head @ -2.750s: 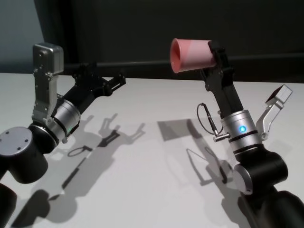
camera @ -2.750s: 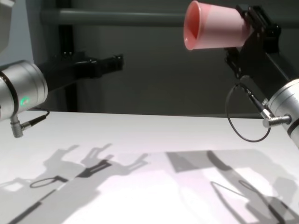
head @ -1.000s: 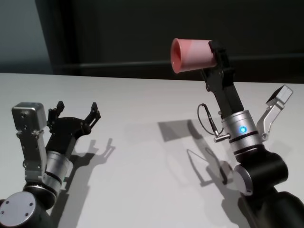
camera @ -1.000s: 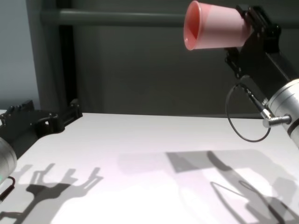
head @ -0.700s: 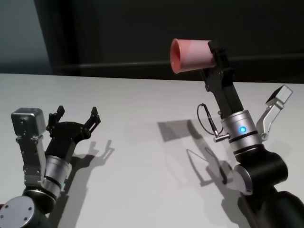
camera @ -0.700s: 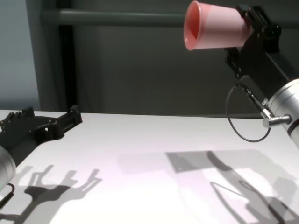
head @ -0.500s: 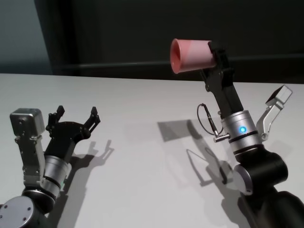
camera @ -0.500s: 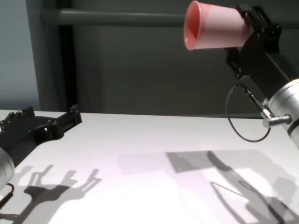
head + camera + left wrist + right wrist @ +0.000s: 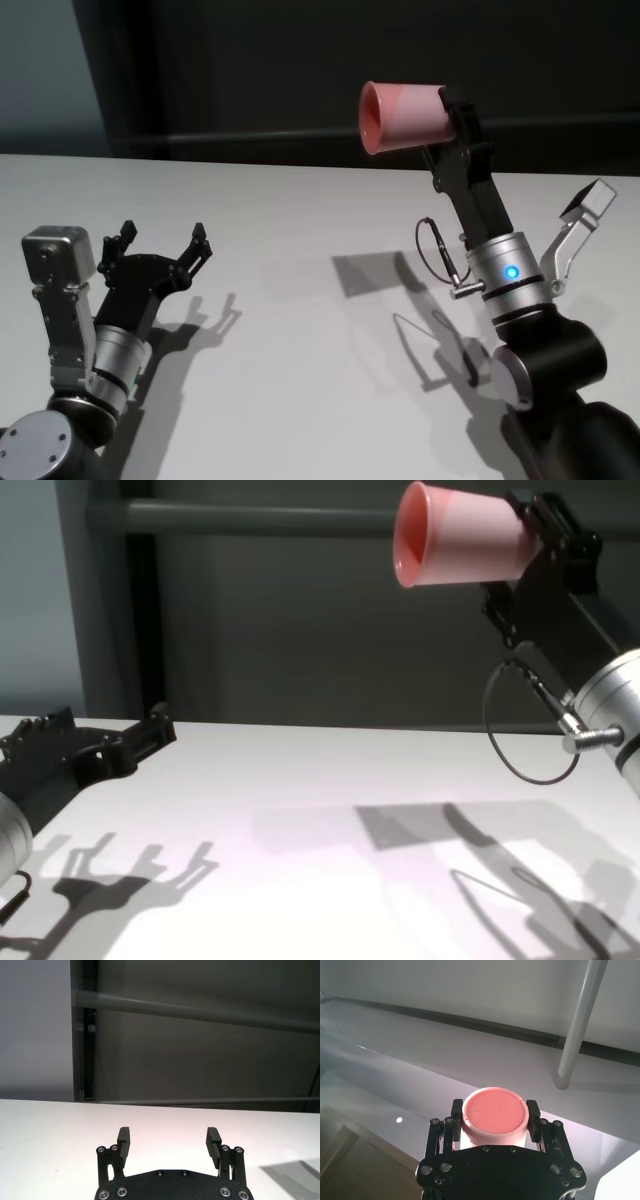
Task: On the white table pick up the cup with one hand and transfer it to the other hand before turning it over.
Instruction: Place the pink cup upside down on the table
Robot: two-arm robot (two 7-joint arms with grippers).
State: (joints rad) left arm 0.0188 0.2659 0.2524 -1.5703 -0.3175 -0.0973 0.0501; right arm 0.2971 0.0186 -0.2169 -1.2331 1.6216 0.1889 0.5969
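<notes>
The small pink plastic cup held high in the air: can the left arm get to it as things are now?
Probably yes. The small pink plastic cup lies sideways in the right end effector, rim toward the robot's left. The open left end effector sits low over the white table, with nothing between them.

A dim room with a dark back wall; the white bench (image 9: 300, 220) is the brightest surface, lit from above. Hard-edged grey shadows of both arms fall across the bench, sharpest in the chest view. A small glare spot shows in the right wrist view. A blue light (image 9: 511, 271) glows on the right arm. The views are in focus, without visible edge distortion.
</notes>
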